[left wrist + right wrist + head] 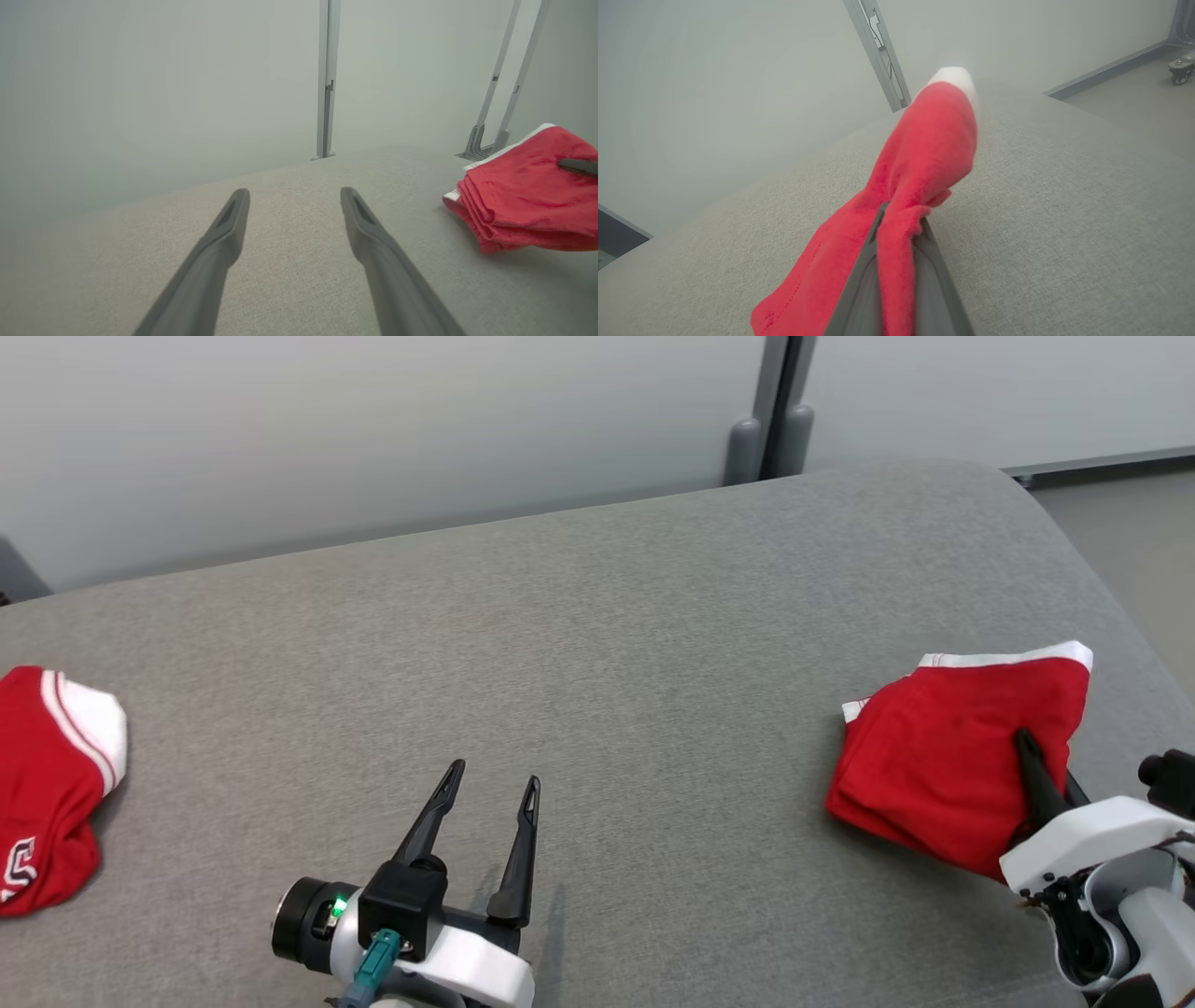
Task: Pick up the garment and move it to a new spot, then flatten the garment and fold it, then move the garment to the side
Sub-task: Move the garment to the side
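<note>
A folded red garment (943, 747) with white trim is held up over the right side of the grey table (597, 644). My right gripper (1032, 747) is shut on it; in the right wrist view the red cloth (920, 172) is pinched between the two dark fingers (859, 284) and rises ahead of them. My left gripper (493, 784) hovers open over the table's front middle, nothing between its fingers. In the left wrist view, the left gripper (294, 196) points across bare table, and the folded garment (528, 191) is at the right edge.
A second red and white garment (47, 775) lies crumpled at the table's left edge. The table's rounded right corner and the floor (1130, 541) are close behind the folded garment. A pale wall with a grey post (775, 411) stands behind the table.
</note>
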### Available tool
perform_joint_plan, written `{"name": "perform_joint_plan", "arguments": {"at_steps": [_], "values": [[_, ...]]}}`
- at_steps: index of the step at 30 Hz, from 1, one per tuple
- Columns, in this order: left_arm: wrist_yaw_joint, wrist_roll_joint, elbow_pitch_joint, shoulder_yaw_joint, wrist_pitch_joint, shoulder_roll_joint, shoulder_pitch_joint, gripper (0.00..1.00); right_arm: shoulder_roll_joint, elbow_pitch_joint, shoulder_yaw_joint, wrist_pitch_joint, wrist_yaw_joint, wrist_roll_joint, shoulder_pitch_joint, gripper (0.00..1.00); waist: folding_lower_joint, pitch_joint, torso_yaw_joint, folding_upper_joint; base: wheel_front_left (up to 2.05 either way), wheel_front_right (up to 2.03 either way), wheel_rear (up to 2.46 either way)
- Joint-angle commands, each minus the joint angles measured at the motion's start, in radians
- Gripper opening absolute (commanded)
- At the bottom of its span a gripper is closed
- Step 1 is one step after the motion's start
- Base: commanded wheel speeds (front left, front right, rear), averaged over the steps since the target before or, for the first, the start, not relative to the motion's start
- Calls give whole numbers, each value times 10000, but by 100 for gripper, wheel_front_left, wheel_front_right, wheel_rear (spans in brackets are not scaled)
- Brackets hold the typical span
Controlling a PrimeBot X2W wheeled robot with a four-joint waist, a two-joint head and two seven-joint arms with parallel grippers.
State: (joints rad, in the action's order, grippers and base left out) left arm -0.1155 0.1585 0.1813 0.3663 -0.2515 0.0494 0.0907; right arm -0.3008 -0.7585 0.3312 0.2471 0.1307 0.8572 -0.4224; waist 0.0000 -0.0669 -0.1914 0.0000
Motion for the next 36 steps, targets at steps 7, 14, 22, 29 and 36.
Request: {"name": "perform_joint_plan", "arguments": {"at_steps": [7,14,22,29,36], "values": [[62,-106,-58,-212,-103,8,515,100,363,508,-779,146,0,-672,705,0,0,-73,-753,0,0,0,0],[80,-129,-10,-121,-103,8,517,100,665,768,-1181,147,0,-1039,1083,0,0,-119,-1365,0,0,0,0],[116,-154,48,0,-103,8,624,100,789,957,-1394,147,0,-1168,1228,0,0,-177,-1881,0,0,0,0],[149,-247,68,143,-103,8,726,100,903,1130,-1707,147,0,-979,1191,0,0,-328,-1931,0,0,0,0],[203,-403,-169,234,-103,8,1047,100,875,1817,-2512,147,0,-896,647,0,0,-786,-1693,0,0,0,0]]}}
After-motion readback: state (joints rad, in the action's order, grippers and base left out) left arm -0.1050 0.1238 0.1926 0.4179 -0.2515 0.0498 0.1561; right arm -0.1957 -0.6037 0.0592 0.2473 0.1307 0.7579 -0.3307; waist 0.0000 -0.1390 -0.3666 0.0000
